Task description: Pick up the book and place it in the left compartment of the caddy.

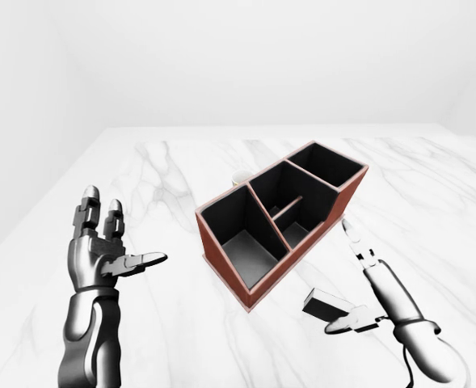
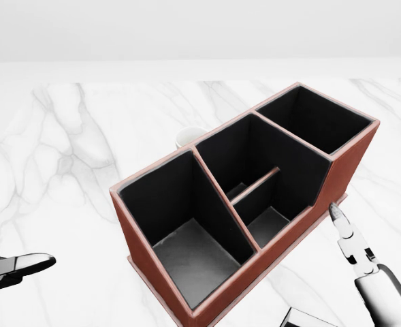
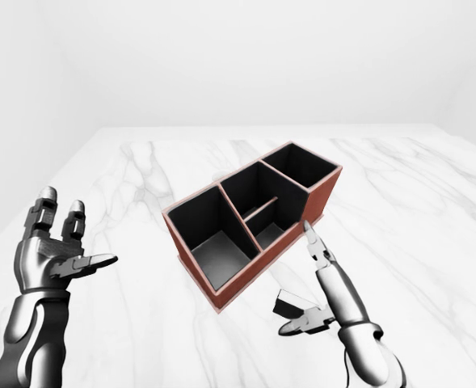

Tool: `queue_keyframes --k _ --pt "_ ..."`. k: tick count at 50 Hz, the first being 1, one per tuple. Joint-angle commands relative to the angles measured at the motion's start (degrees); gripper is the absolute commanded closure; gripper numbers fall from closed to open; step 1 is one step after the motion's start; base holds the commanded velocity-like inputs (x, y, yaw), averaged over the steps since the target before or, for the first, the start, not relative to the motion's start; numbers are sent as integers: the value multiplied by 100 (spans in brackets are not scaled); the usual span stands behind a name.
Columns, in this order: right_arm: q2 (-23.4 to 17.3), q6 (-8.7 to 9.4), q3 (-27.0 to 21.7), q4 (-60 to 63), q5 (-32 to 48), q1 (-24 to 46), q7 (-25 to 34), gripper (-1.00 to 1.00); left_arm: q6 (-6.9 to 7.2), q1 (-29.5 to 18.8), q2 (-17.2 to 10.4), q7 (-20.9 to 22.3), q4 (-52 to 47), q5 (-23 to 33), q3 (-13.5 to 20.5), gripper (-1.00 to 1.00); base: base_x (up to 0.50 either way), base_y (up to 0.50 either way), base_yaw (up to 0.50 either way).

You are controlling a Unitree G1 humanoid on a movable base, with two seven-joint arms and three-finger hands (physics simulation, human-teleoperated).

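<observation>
Caddy (image 1: 258, 279) centre of table (image 1: 165, 339); book (image 1: 326, 305) lower right.
</observation>
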State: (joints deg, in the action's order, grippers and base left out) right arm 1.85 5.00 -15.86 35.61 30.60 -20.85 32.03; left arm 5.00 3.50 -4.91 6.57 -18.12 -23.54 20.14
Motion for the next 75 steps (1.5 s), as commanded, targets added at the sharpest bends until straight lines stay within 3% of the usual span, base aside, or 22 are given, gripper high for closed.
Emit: queue_keyframes --k 1,49,75 --pt "-56 0 -214 -171 190 150 118 -100 0 -12 7 -9 36 45 -43 -100 0 0 0" --pt "-667 0 -383 -1863 280 703 396 -100 0 -52 -17 -44 120 51 -63 -100 0 0 0" --pt "-625 0 -380 -1906 674 475 407 -100 0 -19 9 -49 92 32 -68 -100 0 0 0"
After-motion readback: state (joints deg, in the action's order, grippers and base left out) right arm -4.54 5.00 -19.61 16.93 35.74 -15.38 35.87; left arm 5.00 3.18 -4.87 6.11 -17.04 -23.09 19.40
